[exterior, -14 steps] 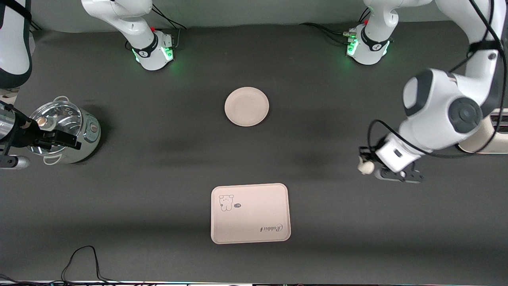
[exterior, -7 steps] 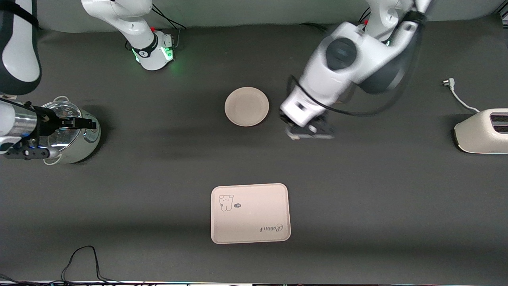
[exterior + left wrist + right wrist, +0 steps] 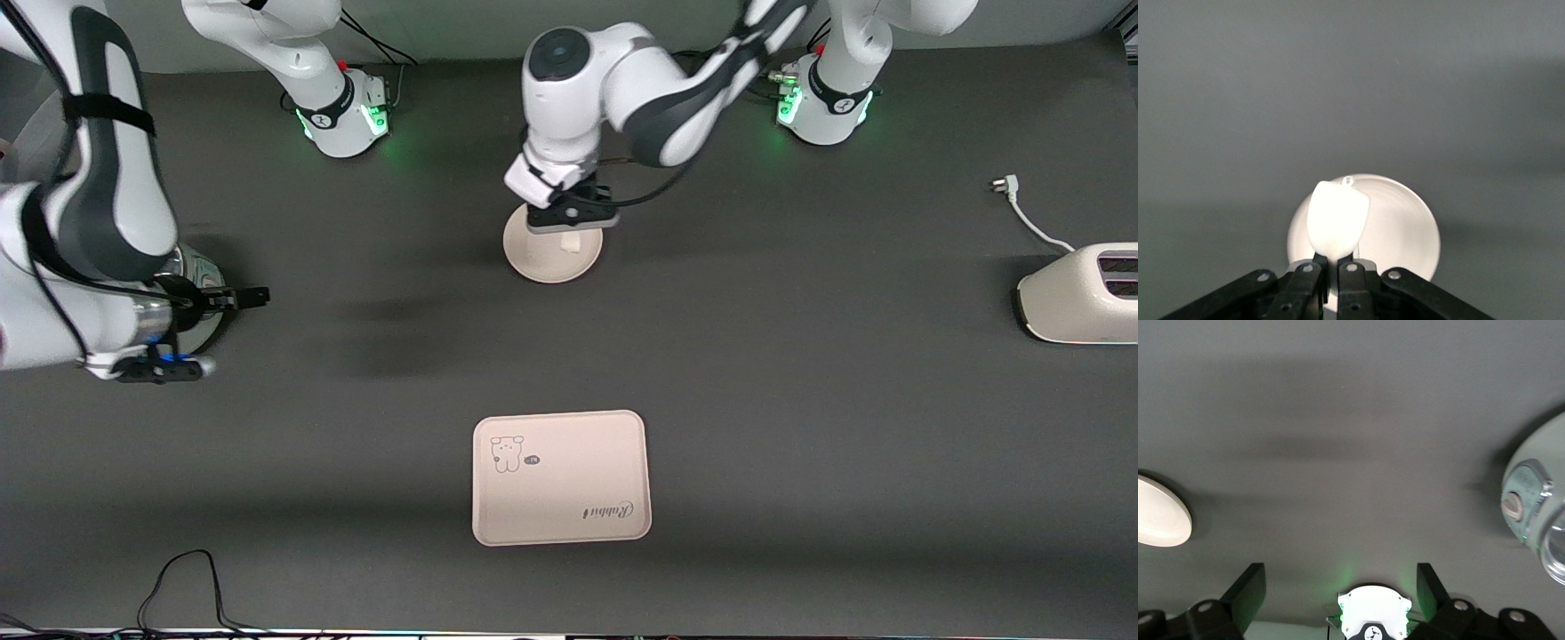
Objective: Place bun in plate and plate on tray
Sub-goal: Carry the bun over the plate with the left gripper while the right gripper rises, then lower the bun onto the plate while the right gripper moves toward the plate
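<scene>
A: The left gripper hangs over the plate, fingers pinched tight on the bun. In the left wrist view the bun stands up from the fingertips with its long axis running away from the gripper, and the plate's white disc lies directly under it.

B: So which way does the plate lie from the tool?

A: Straight below. No sideways travel looks needed; I'd judge the coming move to be a descent and a release. In the front view the bun shows over the half of the plate toward the left arm's end of the table, inside the rim, so it should land in the dish and not on the edge.

B: And the other arm?

A: The right gripper is moving with its fingers spread and nothing between them, beside a metal pot at the right arm's end of the table, well apart from the plate. The left arm is the nearer one by far.

B: The surface?

A: A flat dark grey cloth. The tray lies nearer the front camera than the plate, with bare cloth between them. A toaster sits at the left arm's end.
</scene>
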You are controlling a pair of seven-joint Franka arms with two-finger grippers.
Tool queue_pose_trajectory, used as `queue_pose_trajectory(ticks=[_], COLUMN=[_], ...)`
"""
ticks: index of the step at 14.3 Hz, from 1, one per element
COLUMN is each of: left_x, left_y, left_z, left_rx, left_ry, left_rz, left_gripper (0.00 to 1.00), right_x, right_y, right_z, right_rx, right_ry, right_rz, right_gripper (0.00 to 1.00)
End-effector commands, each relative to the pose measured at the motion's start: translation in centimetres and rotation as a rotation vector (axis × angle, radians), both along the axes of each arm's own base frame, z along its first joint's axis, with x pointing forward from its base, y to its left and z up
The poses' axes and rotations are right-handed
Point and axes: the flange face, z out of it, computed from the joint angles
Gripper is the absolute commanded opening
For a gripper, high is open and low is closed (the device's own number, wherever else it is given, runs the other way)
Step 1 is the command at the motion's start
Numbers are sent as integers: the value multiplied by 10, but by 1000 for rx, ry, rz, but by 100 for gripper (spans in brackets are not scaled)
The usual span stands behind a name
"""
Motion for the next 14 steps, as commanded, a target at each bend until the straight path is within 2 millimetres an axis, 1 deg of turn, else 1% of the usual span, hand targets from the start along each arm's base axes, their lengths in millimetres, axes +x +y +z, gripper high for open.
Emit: queue_pose_trajectory(ticks=[1,3,5,6,7,9,11,12,13,14], left_x=[-9,-22,-28,-40,-43,-49,-54,-61,-63,-67], left_y=[-26,-33,-34,-40,-41,-43,-45,-48,-48,-49], left_z=[-46,-81,-111,-118,-126,-129,-132,-138,-142,-147], left_rx=[-43,6,48,54,61,68,69,74,78,83], left_ry=[-17,-57,-91,-90,-83,-85,-82,-76,-71,-71], left_rz=[44,39,61,50,49,38,33,28,34,32], left_gripper=[0,0,0,0,0,0,1,3,13,19], right_x=[-5,-12,-21,-24,-28,-41,-62,-72,-82,-91], right_y=[20,22,19,6,3,1,0,-1,-1,-1], right_z=[-12,-25,-42,-49,-56,-61,-66,-71,-74,-76], right_rx=[10,8,93,125,129,129,137,135,144,159], right_ry=[13,34,58,69,79,66,6,-16,-35,-57], right_rz=[29,29,-46,-100,-115,-126,-150,-157,-174,-195], right_gripper=[100,100,100,100,100,100,100,100,100,100])
